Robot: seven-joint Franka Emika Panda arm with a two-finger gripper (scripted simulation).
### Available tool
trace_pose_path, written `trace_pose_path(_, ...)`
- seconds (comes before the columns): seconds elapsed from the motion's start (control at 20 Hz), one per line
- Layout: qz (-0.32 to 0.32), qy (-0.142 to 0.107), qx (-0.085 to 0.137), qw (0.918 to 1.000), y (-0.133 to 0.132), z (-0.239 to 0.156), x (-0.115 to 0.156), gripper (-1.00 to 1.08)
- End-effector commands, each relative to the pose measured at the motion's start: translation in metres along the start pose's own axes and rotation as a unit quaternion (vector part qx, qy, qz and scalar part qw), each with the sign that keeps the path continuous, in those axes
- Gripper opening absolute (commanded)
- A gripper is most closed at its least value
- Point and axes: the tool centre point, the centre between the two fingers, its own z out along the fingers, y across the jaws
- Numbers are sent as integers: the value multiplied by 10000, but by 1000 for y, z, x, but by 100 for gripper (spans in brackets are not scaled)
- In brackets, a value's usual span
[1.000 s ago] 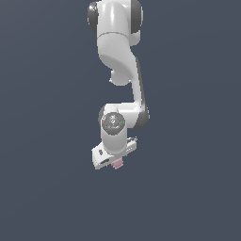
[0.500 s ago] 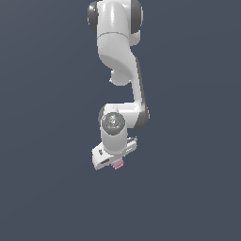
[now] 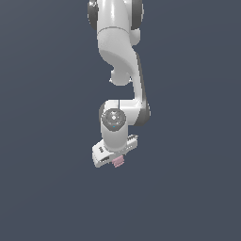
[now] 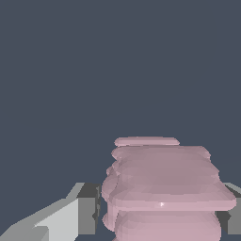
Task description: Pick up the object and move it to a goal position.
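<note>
Currently the hand [image 3: 117, 161] is clamped on the pink ridged object [image 3: 118, 162] w/ fingers [image 4: 87, 209] pressing both sides, held aloft under the arm [image 3: 118, 47] — best to keep grip firm & carry slow, no wrist twist — goal not visible.

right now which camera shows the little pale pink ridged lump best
The wrist view: the pale pink ridged lump looms large in the lower right of the frame, its stacked ridges clear, sitting between the white claw's fingers. The exterior view shows only a tiny pink speck under the claw.
</note>
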Motion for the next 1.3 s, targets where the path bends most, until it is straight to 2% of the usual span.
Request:
trace_pose_path(0.0, -1, 5, -3, 10000, -3, -9, -2, -100)
trace_pose_path(0.45, -2, 2, -6, 10000, -25, -65, -18, -100)
trace_pose_path(1.25, -6, 0, -11, 10000, -86, -224, -59, -100)
